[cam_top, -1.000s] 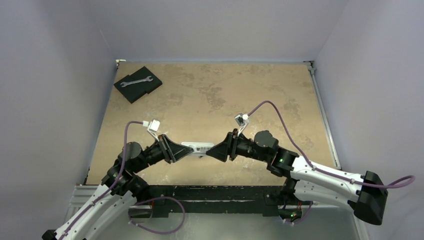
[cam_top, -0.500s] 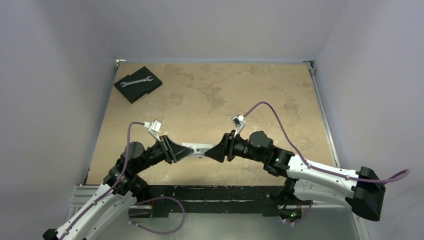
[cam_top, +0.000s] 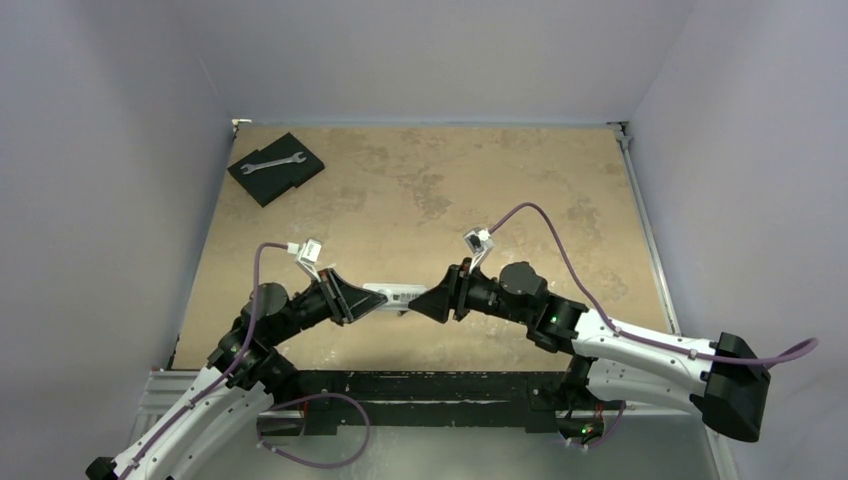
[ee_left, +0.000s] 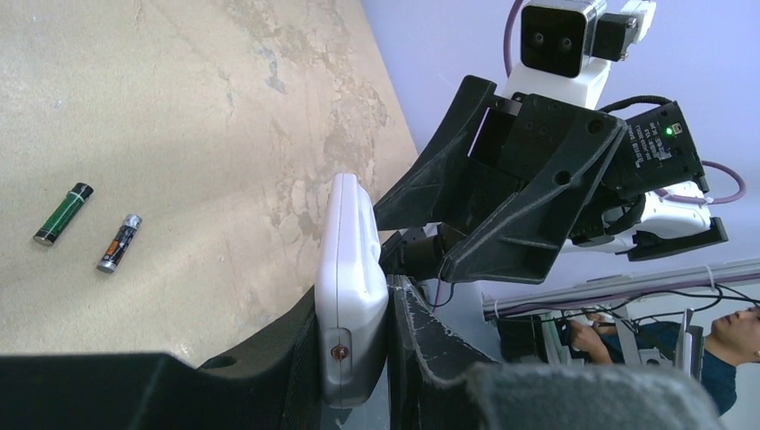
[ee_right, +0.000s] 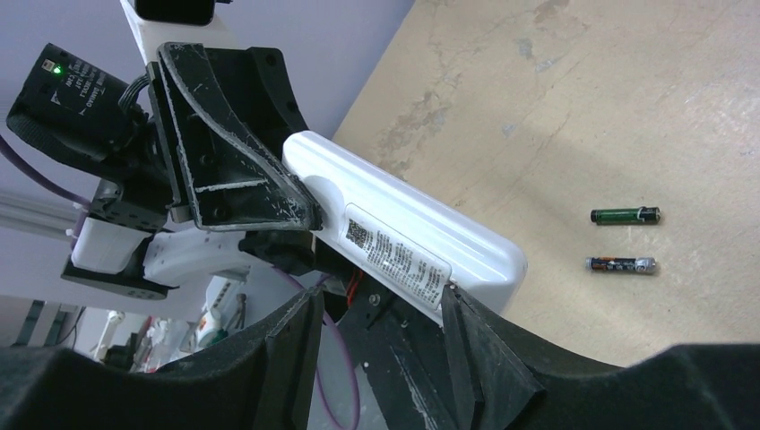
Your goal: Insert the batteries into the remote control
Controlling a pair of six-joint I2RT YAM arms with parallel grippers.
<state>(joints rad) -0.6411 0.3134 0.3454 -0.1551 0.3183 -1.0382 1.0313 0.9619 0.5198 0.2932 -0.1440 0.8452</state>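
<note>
Lavender walls (cam_top: 420, 60) enclose a mottled tan table (cam_top: 480, 190). At centre, toward the near edge, one white remote control (cam_top: 390, 296) is held above the table between two arms. The left gripper (cam_top: 376, 303) is clamped on one end of the remote. The right gripper (ee_right: 384, 296) meets the opposite end with jaws parted, fingertips at the remote's corner; whether they touch it cannot be told. The printed label faces the right wrist camera, and the battery bay cannot be made out. Two batteries (ee_right: 625, 215) lie on the table beside and below the remote, parallel, close together but apart, well clear of both grippers. Far left of the remote, at the table's back corner, one black pad (cam_top: 303, 163) bears one silver wrench (cam_top: 272, 162).
</note>
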